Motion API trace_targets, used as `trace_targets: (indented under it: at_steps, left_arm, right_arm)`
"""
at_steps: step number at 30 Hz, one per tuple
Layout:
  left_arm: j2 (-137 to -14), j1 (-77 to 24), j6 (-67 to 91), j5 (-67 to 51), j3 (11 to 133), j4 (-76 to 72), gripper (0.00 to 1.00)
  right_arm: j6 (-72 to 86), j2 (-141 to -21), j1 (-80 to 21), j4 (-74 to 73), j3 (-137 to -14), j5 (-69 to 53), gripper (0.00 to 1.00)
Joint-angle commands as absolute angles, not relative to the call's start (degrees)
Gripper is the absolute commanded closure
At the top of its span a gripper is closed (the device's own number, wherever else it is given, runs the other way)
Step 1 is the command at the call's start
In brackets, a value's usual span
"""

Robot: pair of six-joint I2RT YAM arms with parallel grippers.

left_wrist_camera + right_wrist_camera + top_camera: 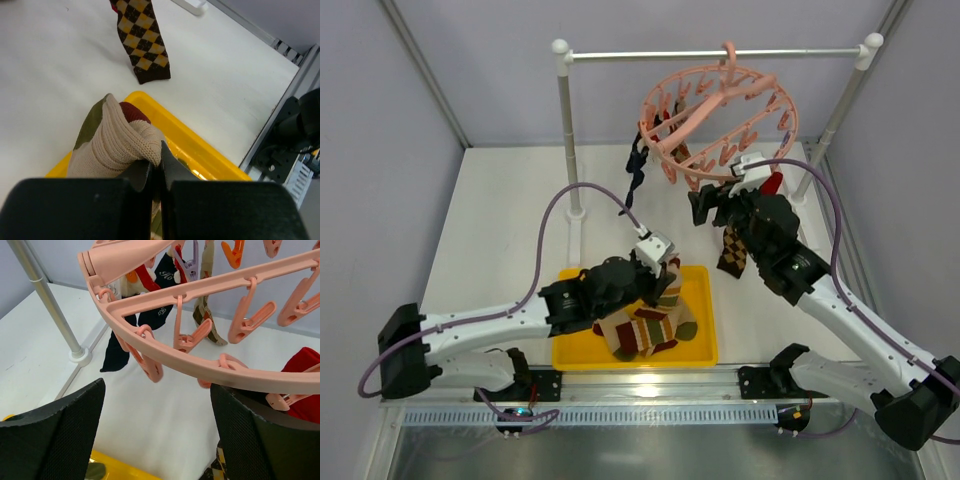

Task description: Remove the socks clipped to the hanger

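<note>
The pink ring hanger (720, 115) hangs by its hook from the rail, and its rim (200, 362) crosses the right wrist view. Still clipped to it are a dark navy sock (638, 168) (117, 347), an argyle sock (732, 250) (142, 42), a red sock (772, 184) (306, 367) and a brown patterned sock (207, 322). My right gripper (713, 205) (157, 412) is open just below the ring's near rim, with nothing between its fingers. My left gripper (665, 272) (159, 162) is shut on a tan, green and maroon striped sock (115, 145) above the yellow tray (705, 345).
More striped socks (645, 335) lie in the yellow tray (200, 155) (117, 466) at the near edge. The white-and-metal rail stand has a post (567, 130) at left (47, 305) and another post (840, 115) at right. Enclosure walls stand on both sides.
</note>
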State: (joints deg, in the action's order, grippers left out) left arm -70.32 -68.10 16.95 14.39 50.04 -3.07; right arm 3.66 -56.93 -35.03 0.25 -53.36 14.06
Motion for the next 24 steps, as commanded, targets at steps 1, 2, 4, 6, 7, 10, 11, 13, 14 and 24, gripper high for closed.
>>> trace_targets:
  at_steps: [1,2,4,6,7,10,11,13,14,24]
  left_arm:
    - [-62.2,-67.6,13.8,11.1,47.2,1.3,1.00]
    - [-60.9,-67.3,13.0,7.5,46.8,3.1,1.00]
    - [-57.4,-67.1,12.5,3.3,46.1,8.7,1.00]
    - [-55.9,-66.9,13.2,0.2,46.2,13.1,1.00]
    - [-55.4,-66.9,13.4,-1.4,46.2,15.1,1.00]
    - [-55.3,-66.8,16.2,3.6,46.1,20.6,1.00]
    - [-55.7,-66.7,16.9,4.5,46.2,22.7,1.00]
    - [-56.2,-66.6,19.2,5.8,46.1,24.1,1.00]
    - [-56.4,-66.5,19.9,5.9,46.1,24.5,1.00]
    - [-59.1,-66.5,23.9,11.7,48.5,32.8,0.01]
  right_arm:
    - [3.7,-54.8,-35.0,0.4,-52.3,13.9,0.14]
    - [3.9,-54.3,-35.0,0.4,-51.9,14.1,0.13]
    - [4.0,-53.0,-35.0,0.4,-50.5,14.7,0.12]
    - [4.3,-51.9,-35.0,0.4,-48.6,15.0,0.11]
    - [4.4,-50.7,-35.0,0.4,-48.1,15.7,0.08]
    - [4.6,-49.3,-34.9,0.4,-46.1,17.6,0.06]
    - [4.8,-48.5,-34.9,-1.1,-45.7,18.1,0.05]
    - [5.4,-47.7,-34.9,-1.6,-44.5,18.8,0.04]
    - [5.4,-46.9,-34.9,-2.0,-44.0,19.4,0.05]
    - [5.4,-41.8,-34.8,-4.1,-42.2,22.6,0.00]
